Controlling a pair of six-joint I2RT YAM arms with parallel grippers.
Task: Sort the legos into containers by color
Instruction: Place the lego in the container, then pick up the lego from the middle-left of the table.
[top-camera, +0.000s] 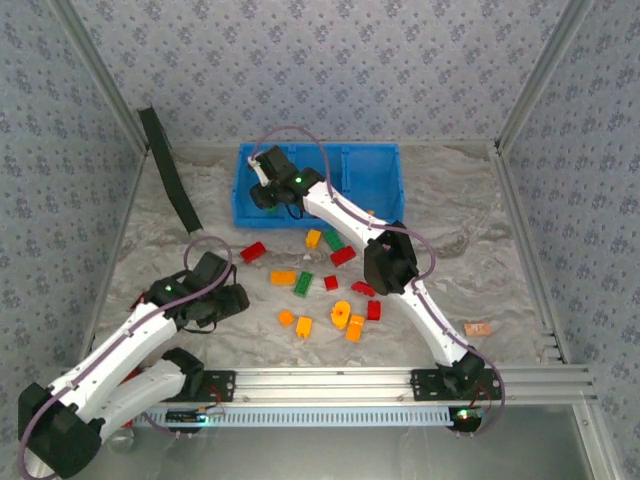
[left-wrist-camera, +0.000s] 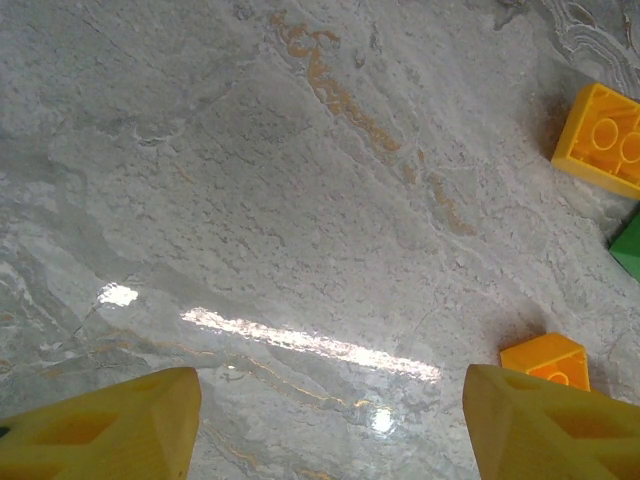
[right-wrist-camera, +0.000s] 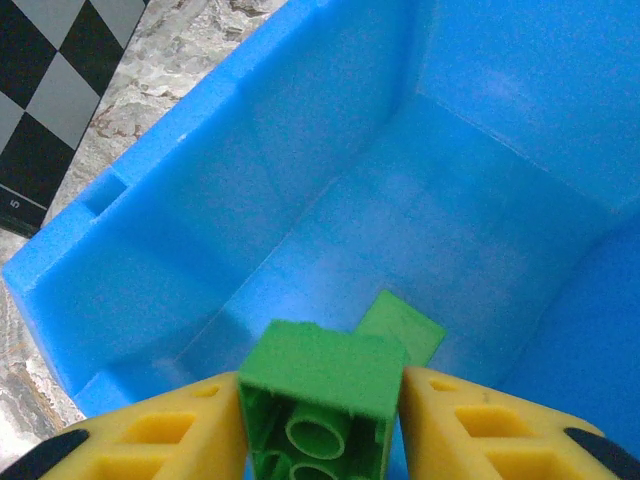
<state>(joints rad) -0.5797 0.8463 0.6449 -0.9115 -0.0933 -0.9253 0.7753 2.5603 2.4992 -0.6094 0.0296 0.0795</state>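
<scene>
Nearest the arm bases, the left gripper (left-wrist-camera: 330, 430) hangs low over the grey marble-look table (top-camera: 450, 230). Its yellow fingers (left-wrist-camera: 110, 425) are spread wide with nothing between them, and a couple of orange-yellow plastic bricks (left-wrist-camera: 603, 138) sit close by. Mid-table there's the loose scatter of red, green and orange toy bricks (top-camera: 340, 315). Further back, the right gripper (right-wrist-camera: 320, 400) is over the left compartment of the bright blue rectangular plastic tray (top-camera: 370, 170), clamped on a small green plastic brick (right-wrist-camera: 320, 375) with its hollow underside facing the wrist camera. Another flat green piece (right-wrist-camera: 402, 328) lies on the compartment floor just beyond.
</scene>
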